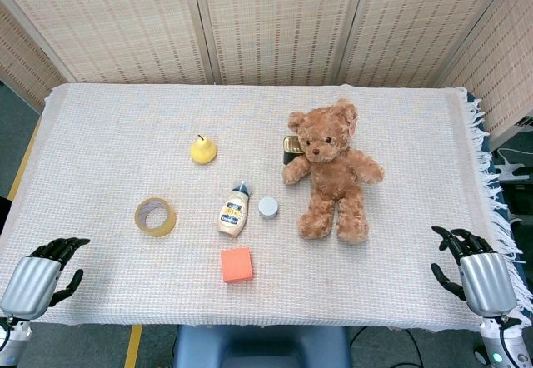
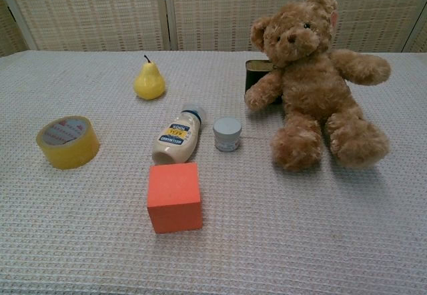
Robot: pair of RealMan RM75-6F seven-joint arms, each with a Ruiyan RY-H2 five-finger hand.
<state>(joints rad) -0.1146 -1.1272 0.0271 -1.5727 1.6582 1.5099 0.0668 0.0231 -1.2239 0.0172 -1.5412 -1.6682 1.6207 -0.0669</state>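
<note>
My left hand (image 1: 40,278) hovers at the table's near-left corner, fingers apart and holding nothing; the tape roll (image 1: 155,216) is the closest thing to it. At the near-right corner my right hand (image 1: 475,272) is likewise empty with fingers spread, nearest the brown teddy bear (image 1: 332,171). Neither hand shows in the chest view. Between them lie an orange cube (image 1: 236,265), a squeeze bottle (image 1: 235,211) on its side, a small grey-lidded jar (image 1: 267,207) and a yellow pear (image 1: 202,149).
A dark tin (image 1: 291,146) stands behind the bear's arm, partly hidden. A white woven cloth (image 1: 108,135) with a fringed right edge covers the table. Wicker screens (image 1: 275,18) close off the back.
</note>
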